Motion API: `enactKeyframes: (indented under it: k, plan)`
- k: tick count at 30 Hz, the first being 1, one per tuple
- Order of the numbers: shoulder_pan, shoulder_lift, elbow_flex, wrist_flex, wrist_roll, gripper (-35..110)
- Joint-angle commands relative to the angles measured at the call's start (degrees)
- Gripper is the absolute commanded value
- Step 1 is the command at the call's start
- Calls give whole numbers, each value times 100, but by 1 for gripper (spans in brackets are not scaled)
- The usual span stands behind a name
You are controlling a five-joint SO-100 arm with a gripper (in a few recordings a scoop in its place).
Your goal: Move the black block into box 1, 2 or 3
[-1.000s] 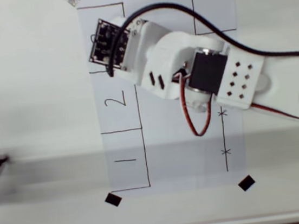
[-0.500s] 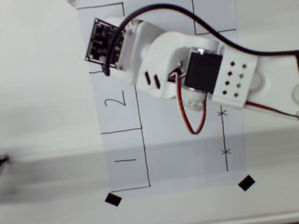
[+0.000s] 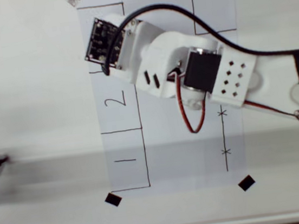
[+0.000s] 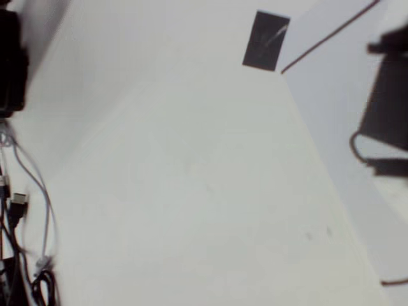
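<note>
In the overhead view my white arm [image 3: 188, 69] reaches from the right edge to the paper's upper left. Its wrist and camera board [image 3: 102, 39] sit over the lower part of the pen-drawn top-left rectangle, box 3 [image 3: 90, 16], and cover its number. The gripper is hidden beneath the wrist. In the wrist view a dark, blurred blocky shape [image 4: 387, 95] stands on the paper at the right edge, beside a curved pen stroke. It may be the black block, but I cannot tell, nor whether anything grips it.
Rectangles marked 2 [image 3: 115, 101] and 1 [image 3: 124, 160] lie below box 3, and an unnumbered box [image 3: 213, 11] is at the top right. Black tape squares [image 3: 113, 199] hold the paper's corners, one in the wrist view [image 4: 265, 40]. Cables [image 4: 19, 210] lie at the left.
The wrist with its camera board shifted slightly left and up over box 3 a second ago. It has stayed nearly still since.
</note>
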Motion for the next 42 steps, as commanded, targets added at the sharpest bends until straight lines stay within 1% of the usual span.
enactKeyframes:
  k: [1,18,30,36,42]
  plan:
    - [132,193,-404,-79,44,24]
    - [53,448,-448,35,448,25]
    - [-176,1556,264,571,747,25]
    - [-343,2663,1371,782,729,25]
    - [-659,4096,3173,791,580,25]
